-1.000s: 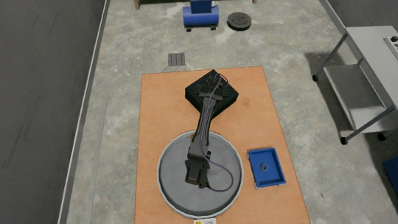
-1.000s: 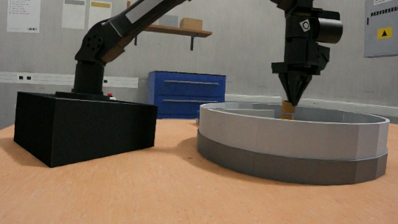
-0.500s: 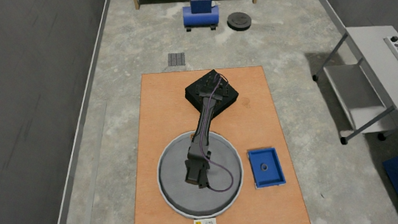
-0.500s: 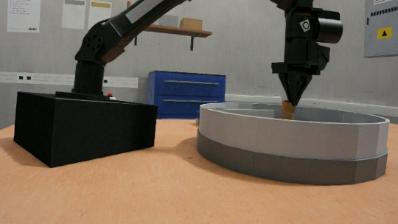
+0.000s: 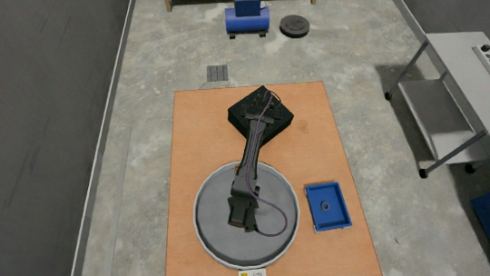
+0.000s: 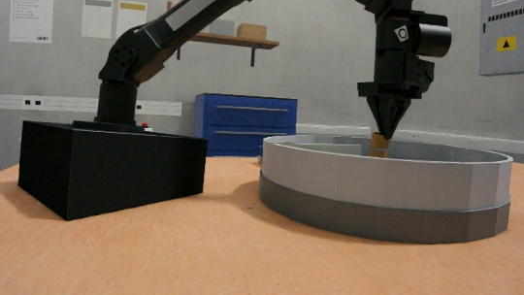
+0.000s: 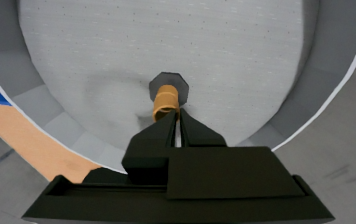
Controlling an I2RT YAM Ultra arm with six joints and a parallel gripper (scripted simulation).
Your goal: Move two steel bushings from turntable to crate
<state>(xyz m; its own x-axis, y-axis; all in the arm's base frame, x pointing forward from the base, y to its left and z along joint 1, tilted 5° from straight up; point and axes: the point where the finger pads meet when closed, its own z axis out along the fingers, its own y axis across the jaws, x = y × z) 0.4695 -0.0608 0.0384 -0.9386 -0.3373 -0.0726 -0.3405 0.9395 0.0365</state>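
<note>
My gripper (image 6: 388, 138) (image 7: 178, 112) points down over the turntable (image 5: 274, 241) (image 6: 388, 180) (image 7: 225, 50). Its fingers are almost together, seemingly on the side wall of an orange-brown bushing (image 6: 379, 140) (image 7: 160, 111), near rim height. In the exterior view a thin gap shows below it, above another orange-brown piece (image 6: 377, 153). A dark octagonal disc (image 7: 182, 86) shows beneath them in the wrist view. A grey ring-shaped bushing (image 5: 322, 205) lies in the blue crate (image 5: 333, 220). The arm hides the fingertips and part of the turntable in the top view.
The turntable's raised rim (image 5: 297, 201) surrounds the fingertips' position. The crate stands right of it in the top view. The arm's black base block (image 5: 236, 116) (image 6: 136, 176) stands behind the turntable. An orange patch (image 5: 237, 167) shows at the turntable's back rim beside the arm.
</note>
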